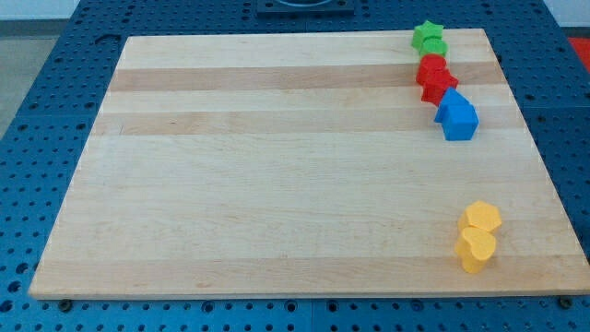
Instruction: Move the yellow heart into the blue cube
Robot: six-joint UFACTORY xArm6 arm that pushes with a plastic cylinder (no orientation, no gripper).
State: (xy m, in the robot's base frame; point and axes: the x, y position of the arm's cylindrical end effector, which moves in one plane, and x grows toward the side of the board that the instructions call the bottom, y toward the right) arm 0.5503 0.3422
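Yellow heart (476, 250), at five o'clock on the wooden counter (277, 184) and apparently touching a yellow block (483, 218), lies well apart from the blue cube (456, 117) toward twelve o'clock; my tip is not in view, its state unknowable.

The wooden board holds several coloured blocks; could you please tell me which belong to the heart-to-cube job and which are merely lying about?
Belong to the job:
yellow heart, near the view's bottom right
blue cube, at the view's right

Just lying about:
yellow hexagon, touching the heart
red blocks, two
green blocks, two

My tip is not in view.
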